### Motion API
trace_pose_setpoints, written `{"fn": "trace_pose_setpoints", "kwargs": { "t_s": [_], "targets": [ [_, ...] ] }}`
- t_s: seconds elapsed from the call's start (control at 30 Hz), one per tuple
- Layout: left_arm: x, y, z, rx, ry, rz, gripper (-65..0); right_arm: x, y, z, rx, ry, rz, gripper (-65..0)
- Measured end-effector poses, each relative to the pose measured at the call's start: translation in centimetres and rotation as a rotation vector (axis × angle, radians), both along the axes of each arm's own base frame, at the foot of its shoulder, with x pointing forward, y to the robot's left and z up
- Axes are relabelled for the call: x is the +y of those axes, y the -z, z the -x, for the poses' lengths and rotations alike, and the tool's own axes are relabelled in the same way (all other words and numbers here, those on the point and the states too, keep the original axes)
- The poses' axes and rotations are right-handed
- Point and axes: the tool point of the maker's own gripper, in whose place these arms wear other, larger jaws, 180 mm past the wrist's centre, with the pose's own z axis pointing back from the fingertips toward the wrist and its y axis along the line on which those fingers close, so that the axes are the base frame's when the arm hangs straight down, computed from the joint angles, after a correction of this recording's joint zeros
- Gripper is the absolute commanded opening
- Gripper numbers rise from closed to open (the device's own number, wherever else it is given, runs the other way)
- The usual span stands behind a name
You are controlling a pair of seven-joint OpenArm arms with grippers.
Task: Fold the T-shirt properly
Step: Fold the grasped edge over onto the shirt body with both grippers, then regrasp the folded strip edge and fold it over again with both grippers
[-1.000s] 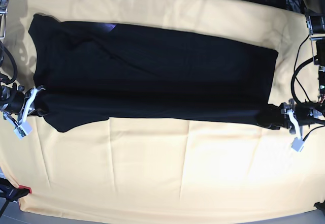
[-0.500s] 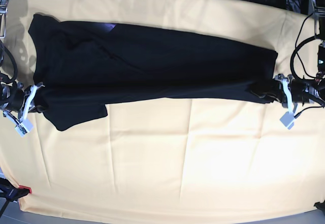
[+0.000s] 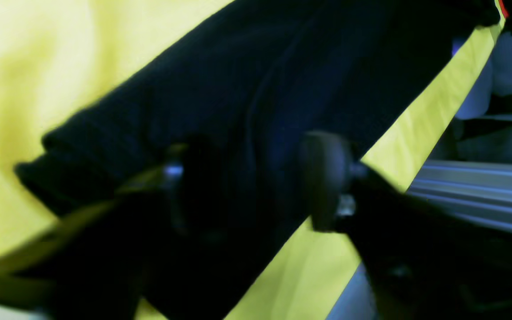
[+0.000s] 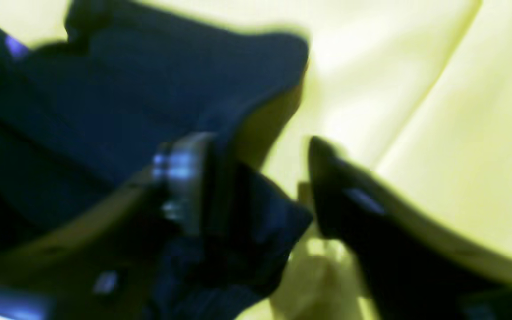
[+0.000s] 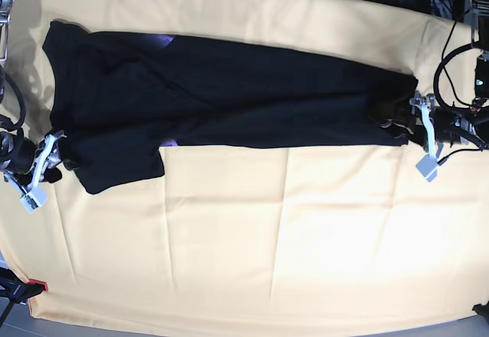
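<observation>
Matt black cloth T-shirt [image 5: 229,100], seemingly smooth

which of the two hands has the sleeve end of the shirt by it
The right hand, on the base view's left: the T-shirt sticks a sleeve flap out beside it. The left hand sits at the straight end.

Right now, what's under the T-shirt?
The T-shirt lies on the yellow cloth, which shows around it. Whatever the shirt's folded layers cover is hidden.

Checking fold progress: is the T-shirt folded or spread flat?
Folded lengthwise: the T-shirt lies as a narrow black band on the yellow cloth, one sleeve sticking out.
</observation>
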Motion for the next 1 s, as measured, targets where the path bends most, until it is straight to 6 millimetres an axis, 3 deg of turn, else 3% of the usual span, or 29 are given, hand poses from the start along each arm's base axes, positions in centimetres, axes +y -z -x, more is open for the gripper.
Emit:
{"fn": "trace_pose_setpoints", "kwargs": {
  "t_s": [0.1,0.17,0.43,0.67,0.73,0.83,0.87,1.0],
  "targets": [
    [0.0,0.0,0.0,0.002,-0.002,-0.002,-26.0,0.3,-1.7,-1.4,-0.074,0.004,-0.028,-20.2],
    [0.1,0.1,0.0,0.005,-0.005,-0.003,-26.0,0.5,-1.6,-1.8,-0.094,0.014,-0.032,-20.2],
    [0.1,0.1,0.0,0.005,-0.005,-0.005,-26.0,1.6,6.3,-2.2,0.015,0.167,-0.099,-20.2],
    [0.0,0.1,0.0,0.005,-0.004,-0.003,-26.0,0.4,6.8,-3.1,0.035,0.232,-0.144,-21.7],
    [0.0,0.1,0.0,0.005,-0.004,-0.002,-26.0,0.5,6.8,-3.0,0.035,0.215,-0.143,-31.8],
    [-0.1,0.1,0.0,0.005,-0.004,0.001,-26.0,1.3,6.7,-2.7,0.042,0.189,-0.184,-60.2],
    [-0.2,0.1,0.0,0.005,-0.004,0.001,-26.0,1.6,6.6,-2.7,0.043,0.192,-0.208,-65.0],
    [-0.1,0.1,0.0,0.003,-0.001,0.001,-26.0,2.9,5.5,-2.9,0.033,0.184,-0.293,-65.0]
  ]
}}
